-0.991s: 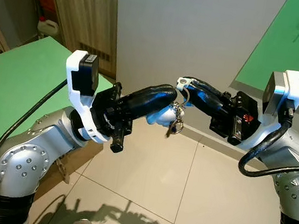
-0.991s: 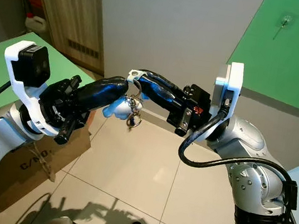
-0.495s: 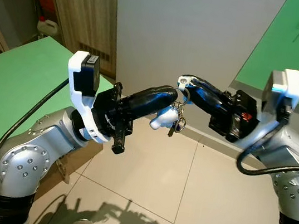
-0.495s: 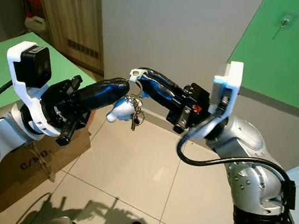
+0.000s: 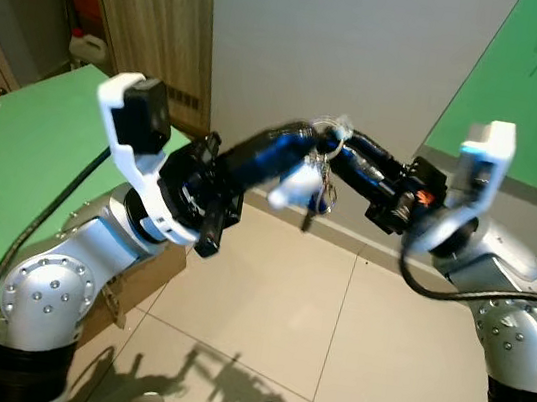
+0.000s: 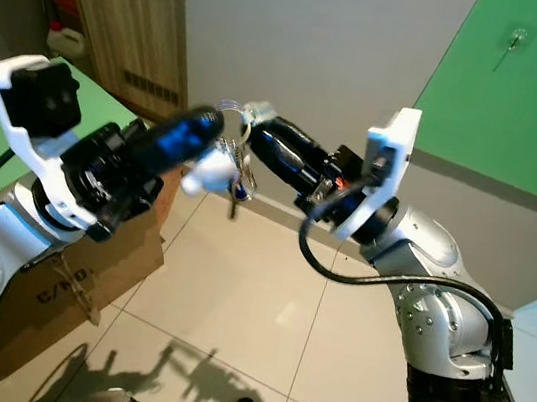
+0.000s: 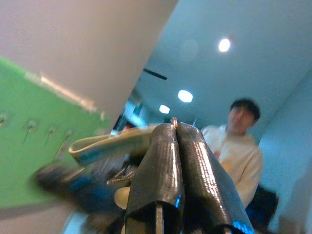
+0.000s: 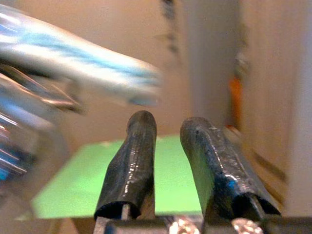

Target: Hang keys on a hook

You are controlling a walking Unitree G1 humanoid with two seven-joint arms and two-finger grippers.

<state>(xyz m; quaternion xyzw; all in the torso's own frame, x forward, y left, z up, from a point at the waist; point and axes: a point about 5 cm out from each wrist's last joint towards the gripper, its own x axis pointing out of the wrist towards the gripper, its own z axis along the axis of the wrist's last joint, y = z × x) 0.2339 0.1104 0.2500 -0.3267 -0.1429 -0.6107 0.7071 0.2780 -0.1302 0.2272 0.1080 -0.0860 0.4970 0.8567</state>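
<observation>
A bunch of keys (image 5: 320,183) with a white and pale-blue charm (image 5: 293,183) hangs in mid-air in front of my chest. My left gripper (image 5: 311,133) is shut on the bunch's metal ring (image 7: 173,119), which pokes out at its fingertips. My right gripper (image 5: 344,140) points at it from the other side, tip to tip. Its two fingers (image 8: 131,161) stand slightly apart with nothing between them. Clear hooks (image 6: 515,38) stick out of a green wall panel (image 6: 485,102) at the upper right, well away from both grippers.
A green tabletop (image 5: 13,153) lies at my left with a cardboard box (image 6: 64,282) below it. A wooden door (image 5: 155,12) and a white jug (image 5: 87,48) stand at the back left. Beige floor tiles (image 5: 330,332) lie below. A person in white (image 7: 234,151) appears beyond my left gripper.
Both grippers have kept about the same height, still tip to tip, and the keys hang about where they did. The right arm is blurred from moving.
</observation>
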